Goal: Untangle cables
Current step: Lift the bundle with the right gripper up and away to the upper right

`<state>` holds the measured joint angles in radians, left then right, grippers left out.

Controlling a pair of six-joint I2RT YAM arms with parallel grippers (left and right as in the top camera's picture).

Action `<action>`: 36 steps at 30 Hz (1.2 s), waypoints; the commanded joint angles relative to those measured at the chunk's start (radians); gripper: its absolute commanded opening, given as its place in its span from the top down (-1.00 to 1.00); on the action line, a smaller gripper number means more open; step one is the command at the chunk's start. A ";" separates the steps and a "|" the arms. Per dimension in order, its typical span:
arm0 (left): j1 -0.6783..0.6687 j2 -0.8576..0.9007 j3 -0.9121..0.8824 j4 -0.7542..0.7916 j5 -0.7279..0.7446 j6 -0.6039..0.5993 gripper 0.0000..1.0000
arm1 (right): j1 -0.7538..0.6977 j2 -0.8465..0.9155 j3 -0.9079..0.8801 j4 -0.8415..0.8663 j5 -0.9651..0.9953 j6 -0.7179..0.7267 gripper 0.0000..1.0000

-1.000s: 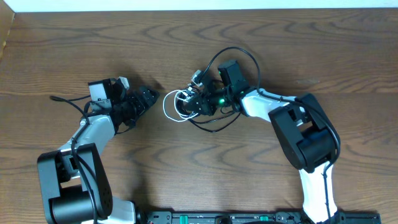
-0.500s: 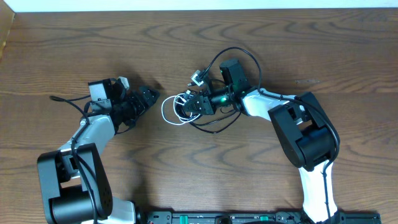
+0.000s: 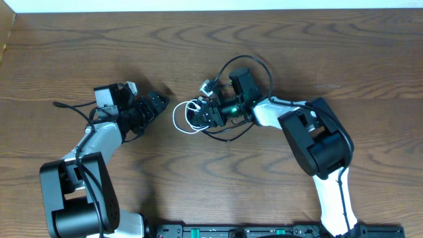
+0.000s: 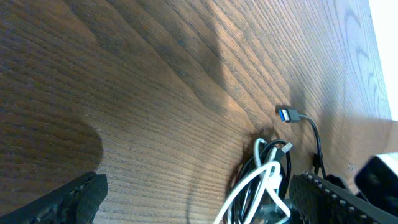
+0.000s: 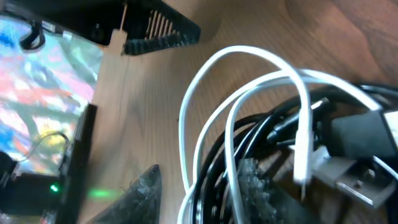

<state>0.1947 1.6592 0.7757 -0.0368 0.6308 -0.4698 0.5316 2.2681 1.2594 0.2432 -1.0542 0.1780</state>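
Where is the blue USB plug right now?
In the left wrist view, the blue USB plug sits right of centre, just beyond the tangled cables.

I'm seeing a dark brown wood-grain table [image 3: 79, 53] filling the overhead view. Thin white strip [image 3: 198, 5] along its far edge, plus soft glare on the wood.

We see the white-and-black left arm [image 3: 99, 142] folded, with its elbow back behind the hand and its wrist low. Its black two-finger left gripper [image 3: 157, 102] points toward the other hand, jaws spread wide, with the ribbed fingers [image 4: 74, 198] far apart. The white-and-black right arm [image 3: 316, 142] is stretched forward, with a green light [image 3: 232, 108] lit just behind the hand. Its black right gripper [image 3: 206, 112] faces the left one, near but apart. Its jaws are narrowed to a small gap, and we can't tell if they pinch anything.
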 commanded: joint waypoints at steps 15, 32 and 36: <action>0.002 -0.002 0.001 0.159 0.476 0.215 -0.99 | -0.047 0.013 0.003 1.237 -0.210 0.904 0.98; 0.002 -0.001 0.000 0.101 0.270 0.199 -0.98 | -0.147 -0.185 0.108 1.281 -0.142 1.012 0.97; 0.002 -0.001 0.000 0.102 0.269 0.196 -0.98 | -0.183 -0.257 0.159 1.221 -0.142 0.966 0.97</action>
<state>0.1947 1.6588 0.7757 0.0677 0.9340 -0.2836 0.3771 2.0953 1.3685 1.4864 -1.2350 1.1774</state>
